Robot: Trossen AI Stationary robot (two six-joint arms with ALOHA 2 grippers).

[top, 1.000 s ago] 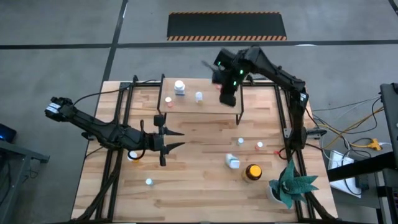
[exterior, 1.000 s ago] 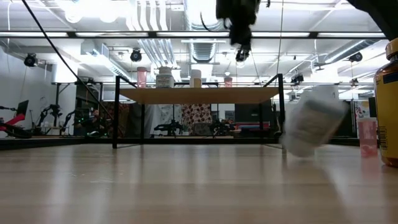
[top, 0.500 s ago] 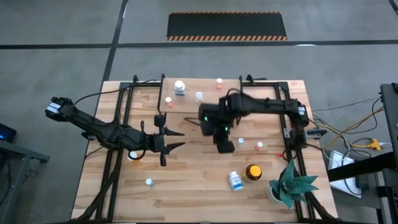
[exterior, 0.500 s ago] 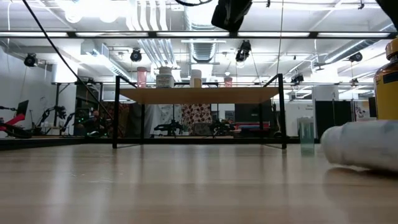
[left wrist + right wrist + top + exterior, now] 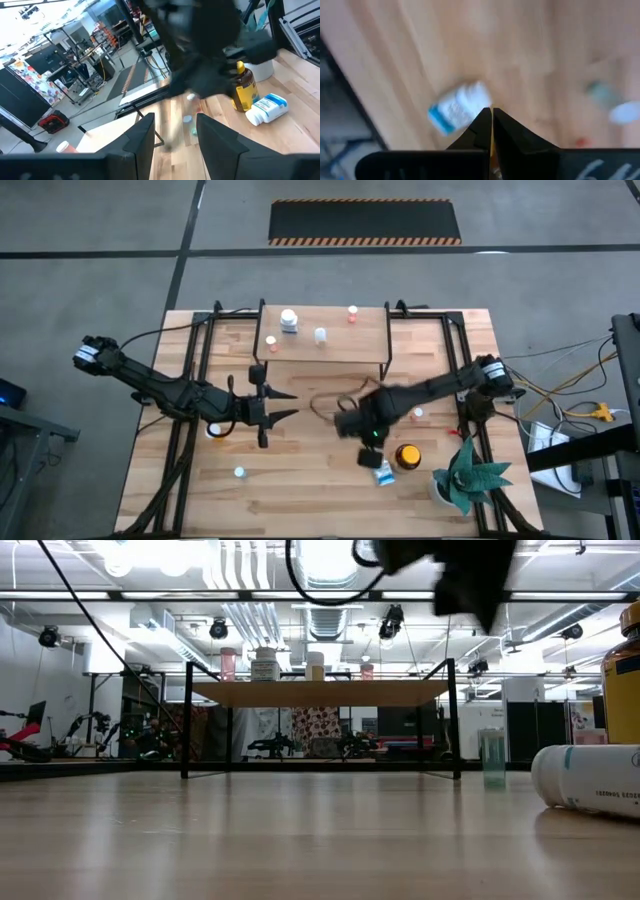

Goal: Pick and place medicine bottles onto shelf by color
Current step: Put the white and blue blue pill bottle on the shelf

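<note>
The shelf (image 5: pixel 320 352) stands at the table's far middle with several small bottles on it, among them a white one (image 5: pixel 289 320) and a white-capped red vial (image 5: pixel 352 310). A white bottle with a blue label (image 5: pixel 381 472) (image 5: pixel 457 107) lies on its side on the table beside the upright amber bottle (image 5: pixel 407 457). My right gripper (image 5: pixel 366 454) (image 5: pixel 491 114) hangs shut above the table, pointing down, next to the lying white bottle and clear of it. My left gripper (image 5: pixel 288 404) (image 5: pixel 175 145) stands open and level at the table's left middle, with nothing between its fingers.
A green spiky plant (image 5: pixel 465 475) stands at the near right corner. Loose vials stand on the table: a pale-blue one (image 5: pixel 240 472) near left, an orange one (image 5: pixel 213 430) under the left arm, one (image 5: pixel 418 413) at the right. Black frame rails run along both table sides.
My right gripper, still shut, has swung from above the shelf's far right toward the table's near edge and down, tipping steeper, and now hangs by the white bottle. That bottle has tumbled toward the near edge and come to rest on its side.
</note>
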